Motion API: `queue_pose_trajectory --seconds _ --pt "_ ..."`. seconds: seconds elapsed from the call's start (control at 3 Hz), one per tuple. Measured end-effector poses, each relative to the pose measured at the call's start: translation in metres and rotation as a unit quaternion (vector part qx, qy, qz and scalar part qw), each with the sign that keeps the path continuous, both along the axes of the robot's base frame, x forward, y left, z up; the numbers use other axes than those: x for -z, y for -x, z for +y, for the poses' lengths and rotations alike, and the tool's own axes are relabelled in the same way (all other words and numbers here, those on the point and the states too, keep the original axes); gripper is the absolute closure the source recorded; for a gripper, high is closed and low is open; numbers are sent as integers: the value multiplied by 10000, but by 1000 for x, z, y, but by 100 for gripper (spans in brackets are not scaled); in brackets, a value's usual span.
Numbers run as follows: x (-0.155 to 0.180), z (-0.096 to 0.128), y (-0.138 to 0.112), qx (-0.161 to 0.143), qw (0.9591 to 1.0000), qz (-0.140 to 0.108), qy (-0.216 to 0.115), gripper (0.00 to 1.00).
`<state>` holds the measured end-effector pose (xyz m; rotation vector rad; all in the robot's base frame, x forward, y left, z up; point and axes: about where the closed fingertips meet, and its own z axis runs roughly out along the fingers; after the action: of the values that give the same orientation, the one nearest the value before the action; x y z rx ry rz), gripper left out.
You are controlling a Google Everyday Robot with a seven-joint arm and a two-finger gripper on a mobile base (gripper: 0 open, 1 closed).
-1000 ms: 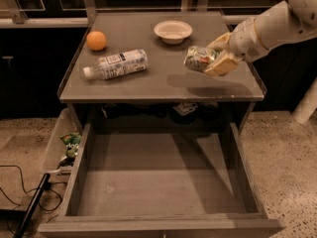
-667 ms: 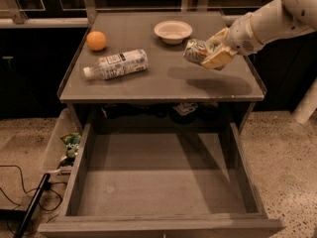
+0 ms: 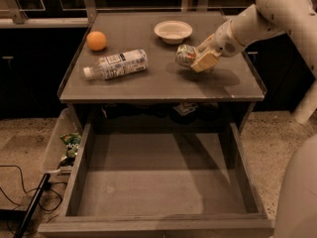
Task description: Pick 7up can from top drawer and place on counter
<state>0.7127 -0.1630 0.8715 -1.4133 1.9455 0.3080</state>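
Observation:
The 7up can (image 3: 185,55), pale green and silver, is held on its side in my gripper (image 3: 200,59) just above the counter (image 3: 163,86), right of its middle. The gripper comes in from the upper right on the white arm and is shut on the can. The top drawer (image 3: 153,182) stands pulled out below the counter, its flat bottom bare.
On the counter lie a clear plastic bottle (image 3: 116,64) on its side at the left, an orange (image 3: 96,40) at the back left and a white bowl (image 3: 173,31) at the back. A translucent bin (image 3: 62,145) with a green packet stands left of the drawer. Cables lie on the floor at the left.
The gripper with the can has moved a little further back and left over the counter, and lower toward its surface.

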Motion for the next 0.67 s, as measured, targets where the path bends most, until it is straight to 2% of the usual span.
queue_pose_trajectory --seconds 0.33,0.67 --pt "1 1 0 2 10000 11 0 81" --pt "1 1 0 2 10000 11 0 58"
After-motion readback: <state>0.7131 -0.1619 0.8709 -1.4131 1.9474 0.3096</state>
